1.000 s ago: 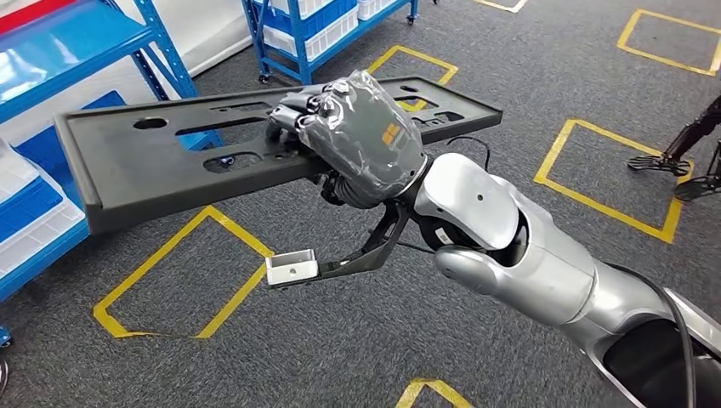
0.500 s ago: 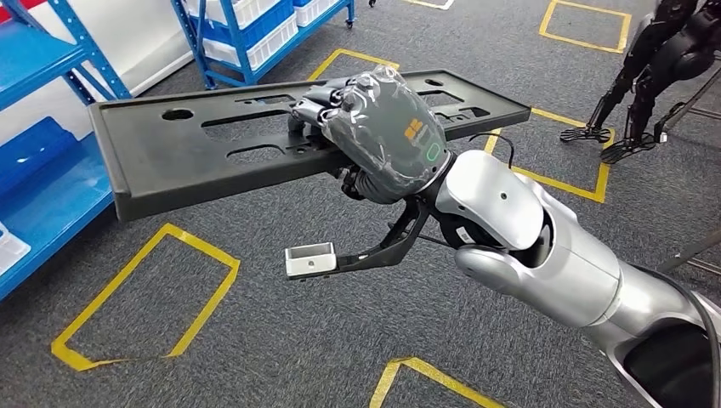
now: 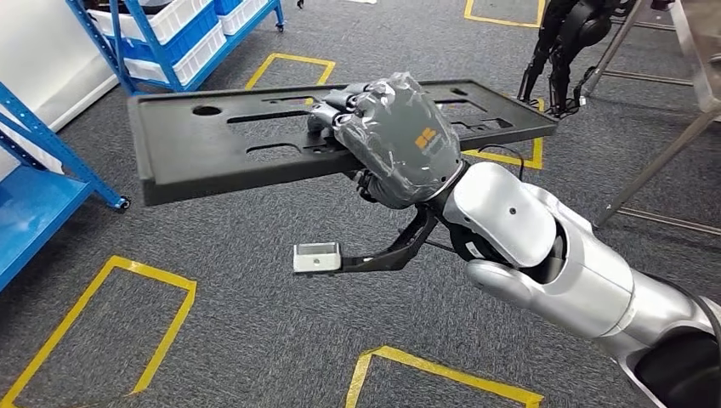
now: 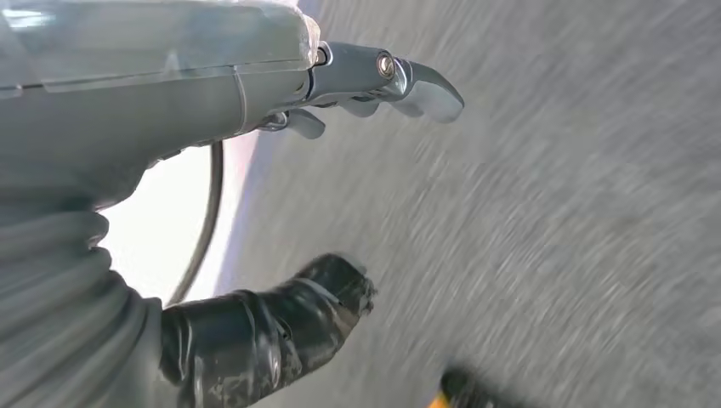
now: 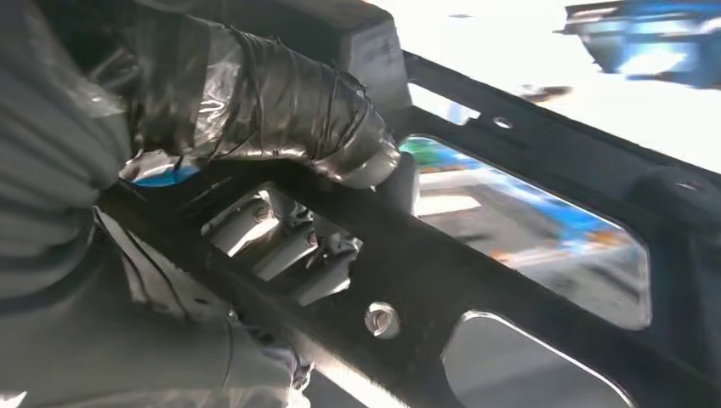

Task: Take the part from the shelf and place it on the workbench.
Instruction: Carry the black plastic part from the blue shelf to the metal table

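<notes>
Above the grey carpet (image 3: 255, 340), the right hand (image 3: 391, 140) clamps the long black part (image 3: 221, 149) near mid-length, fingers through a slot. The part appears rigid, light and prone to tipping; a central hold suits it. The left hand (image 4: 255, 76) hangs spread, holding nothing.

The head view looks from high on the robot forward and down, over the right arm (image 3: 544, 255) to the grey carpet (image 3: 212, 340). The right wrist view sits very close behind the right hand (image 5: 170, 170) and faces the black panel (image 5: 510, 289); both views share this hand and panel. The left wrist view looks past the left hand (image 4: 170, 102) down at blurred carpet.
</notes>
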Robot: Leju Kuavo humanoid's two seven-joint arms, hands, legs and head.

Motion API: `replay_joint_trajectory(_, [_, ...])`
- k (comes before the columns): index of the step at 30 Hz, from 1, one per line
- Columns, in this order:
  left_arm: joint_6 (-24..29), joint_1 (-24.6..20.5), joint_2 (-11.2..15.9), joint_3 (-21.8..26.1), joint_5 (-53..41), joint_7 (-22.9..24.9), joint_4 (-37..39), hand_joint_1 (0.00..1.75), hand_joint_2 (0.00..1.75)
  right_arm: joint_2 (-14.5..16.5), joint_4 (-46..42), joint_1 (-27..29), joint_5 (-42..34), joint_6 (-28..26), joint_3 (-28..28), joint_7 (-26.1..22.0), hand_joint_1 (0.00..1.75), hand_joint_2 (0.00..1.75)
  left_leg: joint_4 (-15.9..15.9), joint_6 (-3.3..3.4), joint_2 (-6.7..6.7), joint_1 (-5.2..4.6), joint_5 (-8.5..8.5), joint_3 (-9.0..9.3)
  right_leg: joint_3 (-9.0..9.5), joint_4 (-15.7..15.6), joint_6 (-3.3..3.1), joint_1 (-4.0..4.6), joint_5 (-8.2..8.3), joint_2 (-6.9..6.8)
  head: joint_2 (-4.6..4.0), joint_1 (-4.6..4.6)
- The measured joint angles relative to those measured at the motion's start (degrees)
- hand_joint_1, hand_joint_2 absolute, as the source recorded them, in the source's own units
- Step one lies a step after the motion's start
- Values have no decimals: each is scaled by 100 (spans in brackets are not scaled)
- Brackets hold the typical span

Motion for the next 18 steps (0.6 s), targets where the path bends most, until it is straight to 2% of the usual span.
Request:
replay_joint_trajectory(1, [155, -33, -171, -111, -134, -81, -39, 0, 175, -26, -83, 52, 122, 69, -35, 111, 175, 175, -182, 48, -117, -27, 42, 80, -19, -15, 38, -31, 32, 49, 0, 0])
replay_joint_trajectory(2, [293, -60, -355, -222, -224, -73, -95, 0, 175, -54, -168, 113, 220, 121, -69, 185, 175, 175, -249, 74, -175, -49, 39, 106, -39, -43, 84, -68, 71, 108, 0, -3])
replay_joint_trajectory(3, [379, -73, -519, -320, -287, -21, -162, 0, 175, -83, -250, 179, 293, 150, -98, 217, 175, 175, -311, 83, -122, -75, 75, 127, -55, -75, 137, -91, 114, 188, 0, -6])
replay_joint_trajectory(4, [421, -86, -656, -411, -341, 34, -223, 0, 175, -117, -333, 253, 351, 166, -126, 235, 175, 175, -377, 75, -34, -68, 114, 147, -69, -96, 176, -100, 148, 208, 0, -5])
replay_joint_trajectory(5, [431, -93, -781, -501, -390, 69, -269, 0, 175, -158, -412, 319, 396, 176, -155, 239, 175, 175, -445, 68, 58, -52, 160, 171, -88, -88, 203, -79, 136, 112, 0, 8])
replay_joint_trajectory(6, [432, -98, -868, -591, -432, 86, -306, 0, 175, -197, -482, 368, 434, 178, -186, 242, 175, 175, -511, 67, 155, -34, 206, 188, -142, 9, 223, -55, 50, -55, 0, 27])
replay_joint_trajectory(8, [442, -109, -1002, -765, -491, 85, -359, 0, 175, -261, -595, 421, 498, 183, -251, 255, 175, 175, -559, 71, 347, -25, 251, 188, -363, 514, 254, -32, -318, -440, 0, 51])
replay_joint_trajectory(9, [451, -113, -1045, -834, -509, 76, -377, 0, 175, -283, -634, 449, 532, 190, -278, 265, 175, 175, -557, 77, 440, -28, 255, 178, -496, 855, 275, -42, -519, -518, 0, 53])
replay_joint_trajectory(10, [463, -118, -1087, -897, -527, 68, -390, 0, 175, -308, -676, 494, 568, 204, -303, 276, 175, 175, -553, 78, 531, -26, 255, 170, -581, 1119, 295, -55, -645, -552, 0, 53])
replay_joint_trajectory(11, [478, -128, -1137, -959, -546, 62, -400, 0, 175, -344, -725, 556, 613, 225, -325, 287, 175, 175, -544, 74, 615, -22, 253, 163, -589, 1239, 318, -70, -682, -572, 0, 54])
replay_joint_trajectory(12, [498, -143, -1194, -1026, -569, 57, -413, 0, 175, -392, -785, 626, 667, 254, -345, 296, 175, 175, -527, 65, 691, -17, 246, 152, -493, 1160, 338, -89, -620, -591, 0, 54])
replay_joint_trajectory(13, [519, -165, -1250, -1104, -595, 55, -427, 0, 175, -443, -845, 693, 724, 286, -365, 303, 175, 175, -497, 47, 753, -11, 231, 138, -296, 892, 356, -108, -486, -636, 0, 55])
replay_joint_trajectory(15, [558, -207, -1343, -1263, -661, 54, -460, 0, 175, -545, -969, 791, 894, 370, -412, 319, 175, 175, -394, -24, 857, -15, 173, 101, 108, 243, 358, -109, -290, -833, 0, 56])
replay_joint_trajectory(16, [579, -222, -1370, -1324, -687, 54, -472, 0, 175, -578, -1019, 822, 987, 414, -436, 329, 175, 175, -346, -65, 897, -23, 142, 85, 220, 52, 328, -92, -250, -903, 0, 53])
replay_joint_trajectory(17, [600, -234, -1388, -1370, -710, 54, -481, 0, 175, -611, -1065, 851, 1080, 452, -460, 339, 175, 175, -312, -103, 940, -29, 121, 80, 246, -17, 288, -69, -254, -935, 0, 46])
replay_joint_trajectory(18, [620, -247, -1406, -1412, -731, 55, -486, 0, 175, -637, -1101, 893, 1154, 477, -479, 349, 175, 175, -305, -136, 987, -34, 113, 87, 232, -3, 242, -49, -240, -898, 0, 42])
